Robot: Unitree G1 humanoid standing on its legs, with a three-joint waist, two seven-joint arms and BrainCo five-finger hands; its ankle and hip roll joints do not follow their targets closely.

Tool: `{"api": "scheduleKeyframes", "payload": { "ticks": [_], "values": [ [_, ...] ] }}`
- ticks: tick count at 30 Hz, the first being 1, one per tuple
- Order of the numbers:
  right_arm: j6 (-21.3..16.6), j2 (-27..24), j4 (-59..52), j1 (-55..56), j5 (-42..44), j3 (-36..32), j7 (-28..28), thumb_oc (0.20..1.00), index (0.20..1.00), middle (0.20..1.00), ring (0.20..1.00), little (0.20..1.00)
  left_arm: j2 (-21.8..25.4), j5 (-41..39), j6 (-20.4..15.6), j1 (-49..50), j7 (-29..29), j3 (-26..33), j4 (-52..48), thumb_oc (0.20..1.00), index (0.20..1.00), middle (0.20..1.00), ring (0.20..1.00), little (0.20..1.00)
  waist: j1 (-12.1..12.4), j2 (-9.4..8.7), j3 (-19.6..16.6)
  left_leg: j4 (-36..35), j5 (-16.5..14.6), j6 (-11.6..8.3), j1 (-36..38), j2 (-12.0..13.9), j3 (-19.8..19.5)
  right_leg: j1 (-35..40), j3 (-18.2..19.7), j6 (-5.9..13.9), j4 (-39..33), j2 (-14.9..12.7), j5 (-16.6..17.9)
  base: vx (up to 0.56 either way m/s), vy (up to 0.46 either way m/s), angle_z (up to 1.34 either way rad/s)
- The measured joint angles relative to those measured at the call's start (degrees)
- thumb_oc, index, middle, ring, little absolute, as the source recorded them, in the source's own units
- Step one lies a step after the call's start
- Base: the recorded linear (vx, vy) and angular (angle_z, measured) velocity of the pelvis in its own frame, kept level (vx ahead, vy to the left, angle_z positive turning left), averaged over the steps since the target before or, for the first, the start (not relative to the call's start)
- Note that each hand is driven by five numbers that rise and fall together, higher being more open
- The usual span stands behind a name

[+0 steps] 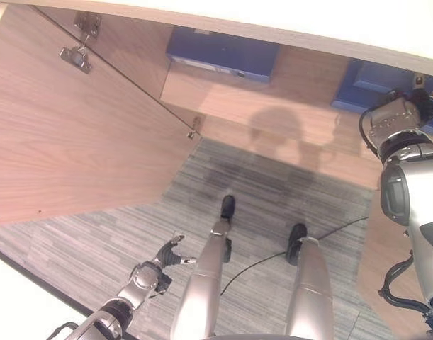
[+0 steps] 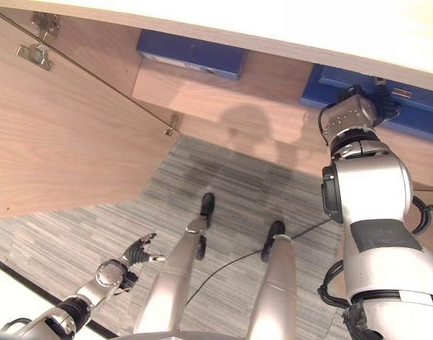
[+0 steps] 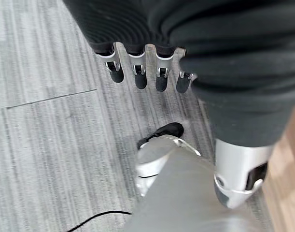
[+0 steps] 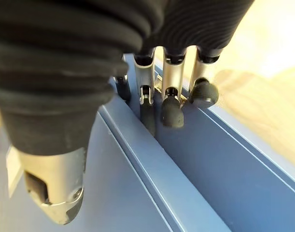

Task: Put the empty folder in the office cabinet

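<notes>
A blue folder [image 1: 363,79] lies flat on the wooden shelf [image 1: 287,99] inside the open cabinet, at the right. My right hand [image 1: 397,119] reaches into the cabinet and rests on this folder. In the right wrist view its fingers [image 4: 171,96] lie straight on the folder's blue surface [image 4: 210,179] beside a raised ridge, thumb apart. My left hand [image 1: 166,253] hangs low over the carpet at the lower left, with relaxed fingers [image 3: 137,72] and nothing in it.
A second blue folder [image 1: 223,53] lies further left on the same shelf. The cabinet's wooden door [image 1: 67,134] stands swung open at the left, with metal hinges [image 1: 76,57]. Grey striped carpet [image 1: 273,184] lies in front of the cabinet.
</notes>
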Motion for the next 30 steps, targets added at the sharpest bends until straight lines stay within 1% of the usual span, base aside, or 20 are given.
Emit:
{"api": "scheduleKeyframes", "payload": {
  "ticks": [1, 2, 3, 4, 5, 6, 7, 13, 20, 21, 22, 23, 24, 25, 26, 27, 30],
  "values": [
    [0.13, 0.07, -0.01, 0.17, 0.00, -0.10, 0.00, 1.000, 1.000, 1.000, 1.000, 1.000, -0.04, 0.01, 0.02, 0.02, 0.02, 0.00, 0.92, 1.000, 1.000, 1.000, 1.000, 1.000, 0.09, 0.00, 0.00, -0.07, 0.50, -0.35, 0.30, -0.01, -0.01, 0.22, 0.00, -0.49, -0.03, 0.08, 0.41, -0.12, 0.019, -0.04],
    [0.24, 0.13, 0.08, 0.41, -0.01, 0.05, 0.02, 1.000, 1.000, 1.000, 1.000, 1.000, -0.04, 0.00, 0.00, -0.01, 0.09, 0.00, 1.47, 1.000, 1.000, 1.000, 1.000, 1.000, 0.28, 0.02, 0.00, -0.17, 0.07, -0.16, 0.59, 0.21, -0.04, 0.51, -0.10, -0.28, -0.20, 0.28, 0.15, 0.09, -0.033, -0.04],
    [0.47, 0.18, -0.04, 0.85, -0.03, 0.15, 0.04, 1.000, 1.000, 1.000, 1.000, 1.000, -0.11, 0.00, 0.04, -0.02, 0.21, 0.08, 2.13, 1.000, 1.000, 1.000, 1.000, 1.000, 0.40, 0.03, 0.00, -0.23, 0.43, -0.51, 0.69, 0.27, -0.06, 0.67, -0.10, -0.51, -0.32, 0.30, 0.52, -0.02, -0.016, -0.05],
    [0.55, 0.19, -0.03, 1.13, -0.05, 0.19, 0.05, 1.000, 1.000, 1.000, 1.000, 1.000, -0.25, 0.00, -0.01, -0.03, 0.31, 0.09, 2.41, 1.000, 1.000, 1.000, 1.000, 1.000, 0.47, 0.03, 0.00, -0.81, 0.26, -0.36, 1.02, 0.46, -0.19, 0.86, -0.31, -0.35, -0.59, 0.42, 0.36, 0.07, -0.033, -0.01],
    [0.59, 0.27, 0.23, 1.38, -0.08, 0.11, 0.07, 1.000, 1.000, 1.000, 1.000, 1.000, -0.62, -0.01, 0.07, -0.07, 0.52, 0.24, 2.75, 1.000, 1.000, 1.000, 1.000, 1.000, 0.52, 0.04, 0.01, -0.94, 0.17, -0.54, 1.09, 0.53, -0.06, 1.13, -0.25, 0.62, -0.79, 0.34, -0.59, 0.00, 0.000, 0.00],
    [0.62, 0.37, 0.04, 1.54, -0.23, -0.18, 0.06, 1.000, 1.000, 1.000, 1.000, 1.000, -1.14, 0.00, 0.06, -0.01, 0.62, 0.43, 3.17, 1.000, 1.000, 1.000, 1.000, 1.000, 0.54, 0.04, 0.00, -1.39, 0.80, -0.24, 1.40, 0.56, -0.09, 1.27, -0.26, -0.07, -1.12, 0.43, 0.25, 0.00, 0.000, 0.00],
    [0.68, 0.41, 0.00, 1.54, -0.51, -0.23, 0.08, 1.000, 1.000, 1.000, 1.000, 1.000, -1.51, 0.02, 0.07, 0.00, 0.61, 0.39, 3.23, 1.000, 1.000, 1.000, 1.000, 1.000, 0.53, 0.04, 0.01, -1.68, 0.88, -0.23, 1.62, 0.56, -0.02, 1.35, -0.23, -0.15, -1.20, 0.43, 0.38, 0.00, 0.000, 0.00],
    [0.58, 1.43, -0.12, 2.32, -0.54, -0.20, 0.04, 1.000, 1.000, 1.000, 1.000, 1.000, -1.86, 0.00, -0.10, -0.08, 0.65, 0.66, 3.22, 1.000, 1.000, 1.000, 1.000, 1.000, 0.29, 0.04, 0.01, -2.99, 1.35, -0.18, 3.17, 0.62, -0.03, 2.85, -0.29, 0.05, -2.38, 0.55, 0.80, -0.01, -0.003, -0.01],
    [0.64, 1.03, -0.40, 1.92, -0.52, 0.31, 0.24, 1.000, 1.000, 1.000, 1.000, 1.000, -1.95, 0.01, -0.25, -0.14, 0.77, 0.64, 4.06, 1.000, 1.000, 1.000, 1.000, 1.000, 0.24, 0.06, 0.04, -3.66, 1.40, -0.18, 3.02, 0.64, -0.02, 2.81, -0.40, 0.12, -3.16, 0.61, 1.10, -0.03, 0.006, 0.00],
    [0.65, 0.96, -0.42, 1.91, -0.50, 0.46, 0.42, 1.000, 1.000, 1.000, 1.000, 1.000, -1.95, 0.00, -0.32, -0.15, 0.76, 0.64, 4.22, 1.000, 1.000, 1.000, 1.000, 1.000, 0.29, 0.06, 0.06, -3.62, 1.94, -0.46, 2.91, 0.60, -0.06, 2.67, -0.44, -0.16, -3.17, 0.64, 1.53, 0.00, 0.000, 0.00],
    [0.63, 0.70, -0.51, 1.83, -0.51, 0.69, 0.60, 1.000, 1.000, 1.000, 1.000, 1.000, -1.95, 0.00, -0.43, -0.18, 0.77, 0.65, 4.36, 1.000, 1.000, 1.000, 1.000, 1.000, 0.38, 0.08, 0.07, -3.60, 1.94, -0.46, 2.69, 0.67, -0.05, 2.44, -0.44, -0.10, -3.25, 0.74, 1.52, 0.00, 0.000, 0.00],
    [0.63, 0.40, -0.42, 1.77, -0.51, 1.23, 0.68, 1.000, 1.000, 1.000, 1.000, 1.000, -1.98, 0.00, -0.38, -0.34, 0.77, 0.66, 4.50, 1.000, 1.000, 1.000, 1.000, 1.000, 0.35, 0.11, 0.09, -3.86, 0.94, -0.43, 2.51, 0.74, -0.01, 2.30, -0.52, 0.57, -3.31, 0.66, 0.61, 0.09, -0.032, 0.00],
    [0.65, 0.37, -0.42, 1.74, -0.49, 1.28, 0.70, 1.000, 1.000, 1.000, 1.000, 1.000, -2.02, 0.00, -0.41, -0.39, 0.76, 0.67, 4.76, 1.000, 1.000, 1.000, 1.000, 1.000, 0.44, 0.11, 0.09, -4.06, 1.94, -0.41, 2.47, 0.74, -0.16, 2.28, -0.58, 0.27, -3.51, 0.69, 1.37, -0.10, 0.012, -0.02],
    [0.78, -0.01, -0.45, 1.37, -0.46, 1.55, 0.74, 1.000, 1.000, 1.000, 1.000, 1.000, -1.99, 0.00, -0.54, -0.40, 0.77, 0.69, 4.81, 1.000, 1.000, 1.000, 1.000, 1.000, 0.61, 0.18, 0.13, -4.81, 1.49, -0.55, 2.60, 1.01, -0.10, 2.25, -0.69, 0.33, -3.89, 1.01, 1.28, 0.00, 0.000, 0.00],
    [1.16, -0.47, -0.37, 0.97, -0.37, 1.70, 0.73, 1.000, 1.000, 1.000, 1.000, 1.000, -1.98, 0.00, -0.47, -0.49, 0.75, 0.70, 4.86, 1.000, 1.000, 1.000, 1.000, 1.000, 0.82, 0.21, 0.14, -4.81, 1.91, -0.46, 2.46, 0.93, -0.09, 2.21, -0.78, 0.59, -3.92, 0.81, 1.16, -0.10, 0.016, -0.02],
    [1.49, -1.04, -0.46, 0.54, 0.17, 1.69, 0.62, 1.000, 1.000, 1.000, 1.000, 1.000, -1.99, 0.00, -0.59, -0.48, 0.75, 0.76, 4.84, 1.000, 1.000, 1.000, 1.000, 1.000, 1.07, 0.27, 0.17, -5.10, 2.54, -0.47, 2.50, 0.92, -0.22, 2.10, -0.73, -0.15, -4.09, 0.98, 2.04, 0.00, 0.000, 0.00],
    [2.57, -2.97, -0.43, -0.27, 0.16, 1.70, 0.63, 1.000, 1.000, 1.000, 1.000, 1.000, -1.87, -0.01, -1.26, -0.44, 0.67, 0.84, 4.60, 1.000, 1.000, 1.000, 1.000, 1.000, 1.88, 0.71, 0.40, -5.91, 2.78, -0.25, 2.55, 1.00, -0.25, 2.03, -0.81, 0.11, -4.62, 0.98, 2.21, 0.00, 0.000, 0.00]
  ]
}}
